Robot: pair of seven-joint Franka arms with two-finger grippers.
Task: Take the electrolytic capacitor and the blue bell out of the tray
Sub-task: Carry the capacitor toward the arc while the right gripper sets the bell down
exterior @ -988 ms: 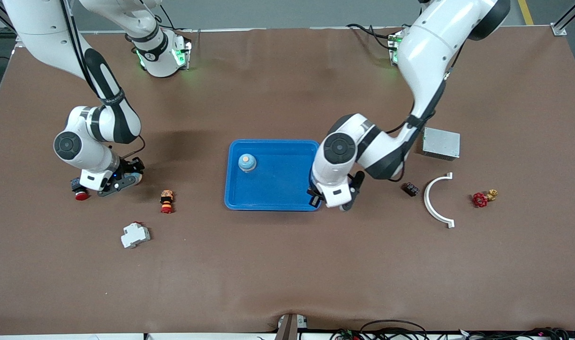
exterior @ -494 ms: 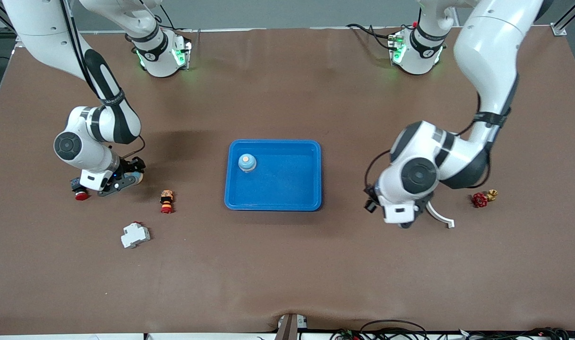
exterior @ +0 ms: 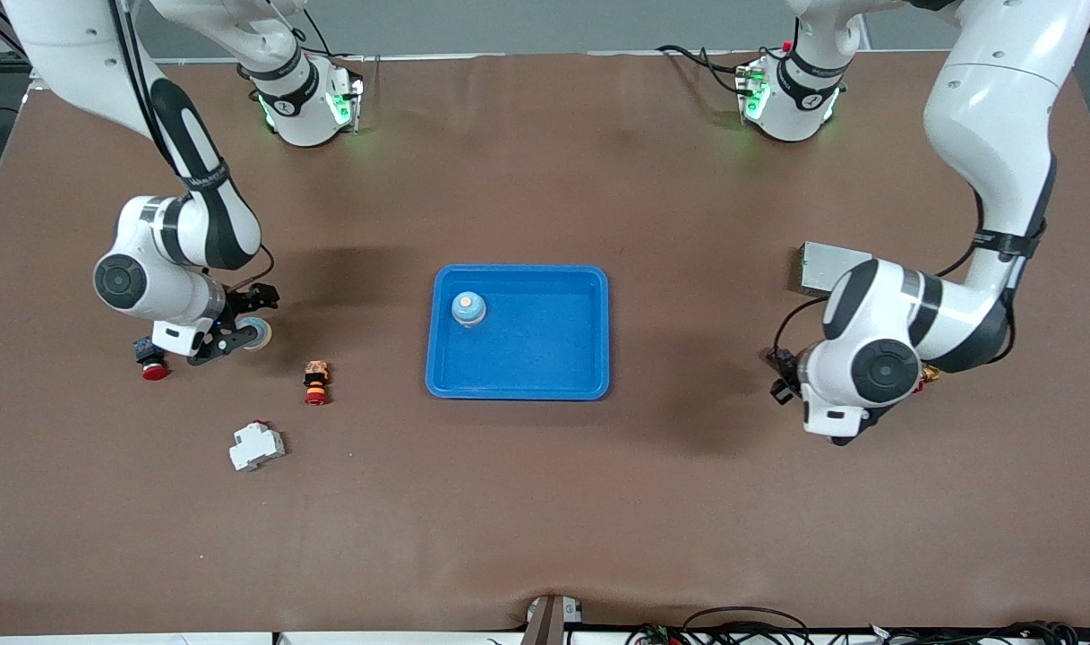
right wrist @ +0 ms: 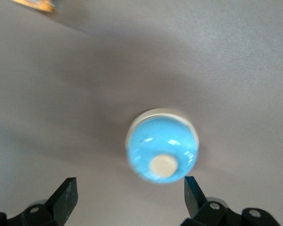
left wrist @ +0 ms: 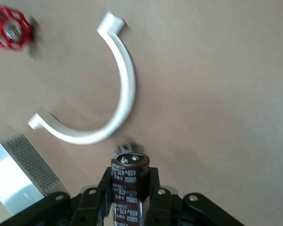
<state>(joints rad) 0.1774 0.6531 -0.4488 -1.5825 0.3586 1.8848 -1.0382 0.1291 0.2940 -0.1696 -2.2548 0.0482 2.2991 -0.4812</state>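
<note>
My left gripper (exterior: 782,383) is shut on a dark brown capacitor (left wrist: 129,181) and holds it over the table at the left arm's end, beside a white curved bracket (left wrist: 118,94). My right gripper (exterior: 236,337) is open at the right arm's end, its fingers apart above a blue bell (exterior: 258,333) that sits on the table. In the right wrist view the bell (right wrist: 162,149) lies just past the open fingertips of the right gripper (right wrist: 129,193). A blue tray (exterior: 518,387) in the middle holds another blue bell (exterior: 467,308).
A red push button (exterior: 153,369), an orange-red button (exterior: 316,381) and a white breaker (exterior: 256,445) lie near the right gripper. A metal box (exterior: 820,267), a red valve (left wrist: 9,30) and a small dark part (exterior: 779,357) lie near the left gripper.
The left arm has swung from the tray's edge toward its own end of the table, over the white bracket. The right gripper has shifted slightly, and the bell beside it shows more.
</note>
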